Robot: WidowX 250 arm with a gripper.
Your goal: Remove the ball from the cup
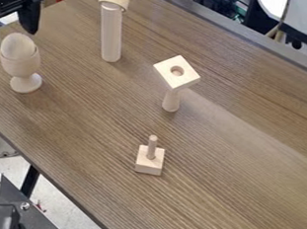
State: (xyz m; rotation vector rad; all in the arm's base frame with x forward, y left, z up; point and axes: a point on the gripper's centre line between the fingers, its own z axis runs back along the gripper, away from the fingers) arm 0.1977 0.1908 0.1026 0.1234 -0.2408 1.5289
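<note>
The gripper (12, 41) is found at the upper left corner of the camera view, its black body partly cut off by the edge of the view, and it hangs over the near surroundings of the cup (19, 66). Its fingers (31, 18) stand apart, open, with nothing gripped between them. One fingertip is seen just above and to the right of the ball (17, 46); the other is at the left edge of the view, level with the ball. The exact clearance in depth between fingers and ball cannot be told. The ball, pale wood and rounded like an egg, is seated in the cup, its upper part standing proud of the rim. The cup is of matching wood, upright on a stem and round foot, which rests on the counter (224, 176). The counter has a brown wood-grain top. To the right of the cup, a tall wooden cylinder (111, 37) stands upright, bearing a pale ring (114, 0) at its top. Further right is a wooden stand (172, 100), upright, carrying a square plate (184, 78) with a round recess in its middle; the plate is tilted. Lower, near the middle of the view, a square wooden block (148, 167) rests on the counter with a short peg (152, 147) rising from it.
</note>
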